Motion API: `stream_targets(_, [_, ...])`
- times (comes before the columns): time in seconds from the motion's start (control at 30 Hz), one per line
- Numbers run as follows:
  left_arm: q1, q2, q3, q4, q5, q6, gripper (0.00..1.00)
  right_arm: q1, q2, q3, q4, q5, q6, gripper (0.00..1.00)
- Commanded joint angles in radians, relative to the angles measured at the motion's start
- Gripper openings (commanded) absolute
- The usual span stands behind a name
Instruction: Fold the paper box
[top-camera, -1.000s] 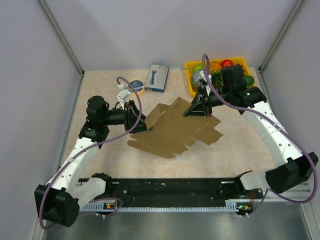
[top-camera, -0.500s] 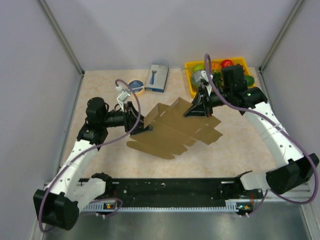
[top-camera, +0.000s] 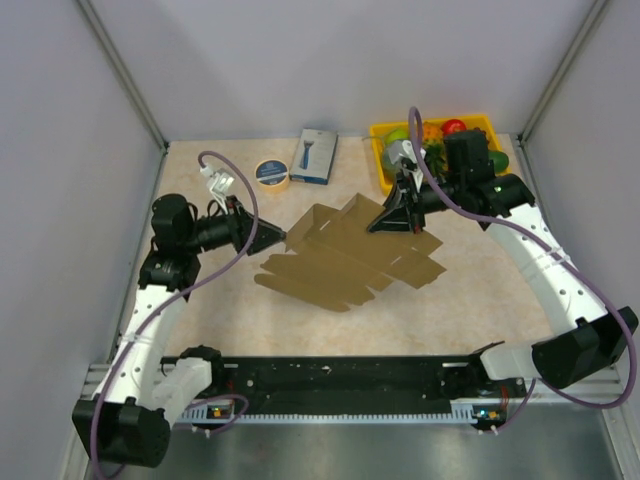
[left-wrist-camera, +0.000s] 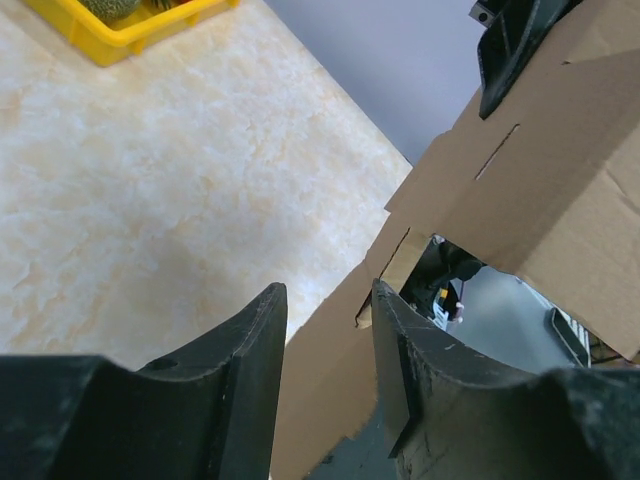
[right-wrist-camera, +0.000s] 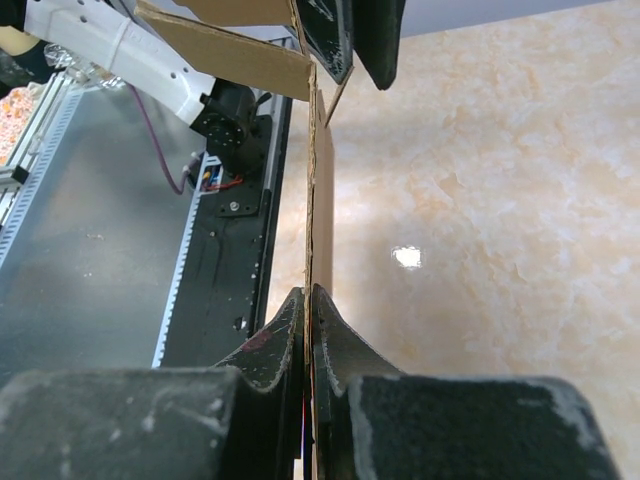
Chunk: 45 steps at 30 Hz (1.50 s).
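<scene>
The paper box (top-camera: 340, 262) is a brown cardboard blank held up above mid-table by my right gripper, its far panels lifted. My right gripper (top-camera: 386, 222) is shut on an upright panel at the box's far right. In the right wrist view the thin cardboard edge (right-wrist-camera: 322, 190) runs straight down into the closed right gripper (right-wrist-camera: 308, 292). My left gripper (top-camera: 280, 238) sits at the box's left corner, pointing right. In the left wrist view the left gripper (left-wrist-camera: 325, 295) has its jaws apart, and a flap of the paper box (left-wrist-camera: 560, 170) shows through the gap and beyond the tips, not pinched.
A yellow tray (top-camera: 380, 150) of fruit and vegetables stands at the back right, right behind the right wrist, and shows as a corner (left-wrist-camera: 120, 35) in the left wrist view. A blue-and-white box (top-camera: 315, 155) and a tape roll (top-camera: 271, 172) lie at the back. Grey walls close both sides.
My left arm has drawn back to the left, off the box's left flap, and its jaws have narrowed a little. The right gripper and its panel have stayed put.
</scene>
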Motion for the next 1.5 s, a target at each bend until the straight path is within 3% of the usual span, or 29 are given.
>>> stream_targets(0.0, [0.002, 0.042, 0.015, 0.099, 0.045, -0.051, 0.44, -0.011, -0.038, 0.024, 0.033, -0.031, -0.004, 0.00])
stream_targets(0.17, [0.002, 0.003, -0.008, 0.157, 0.028, -0.076, 0.51, -0.011, -0.041, 0.021, 0.035, -0.025, -0.004, 0.00])
stream_targets(0.27, [0.005, -0.015, 0.013, 0.084, -0.034, -0.045, 0.55, -0.011, -0.036, 0.021, 0.036, -0.027, -0.003, 0.00])
stream_targets(0.57, [0.016, 0.008, 0.026, 0.034, -0.160, -0.058, 0.53, -0.010, -0.044, 0.017, 0.038, -0.019, -0.001, 0.00])
stream_targets(0.7, [0.011, 0.043, -0.011, 0.125, -0.023, -0.114, 0.48, -0.011, -0.040, 0.014, 0.039, -0.020, -0.001, 0.00])
stream_targets(0.73, [0.007, 0.040, -0.026, 0.239, 0.063, -0.164, 0.44, -0.011, -0.036, 0.014, 0.039, -0.022, -0.003, 0.00])
stream_targets(0.83, [-0.009, 0.010, -0.075, 0.327, 0.132, -0.206, 0.46, -0.011, -0.032, 0.014, 0.039, -0.025, -0.003, 0.00])
stream_targets(1.27, [-0.098, 0.025, -0.115, 0.479, 0.200, -0.297, 0.47, -0.011, -0.033, 0.011, 0.044, -0.034, 0.005, 0.00])
stream_targets(1.4, [-0.147, 0.040, -0.106, 0.463, 0.189, -0.272, 0.58, -0.011, -0.032, 0.010, 0.047, -0.037, 0.006, 0.00])
stream_targets(1.47, [-0.168, 0.052, -0.099, 0.411, 0.174, -0.229, 0.58, -0.010, -0.033, 0.010, 0.047, -0.040, 0.008, 0.00])
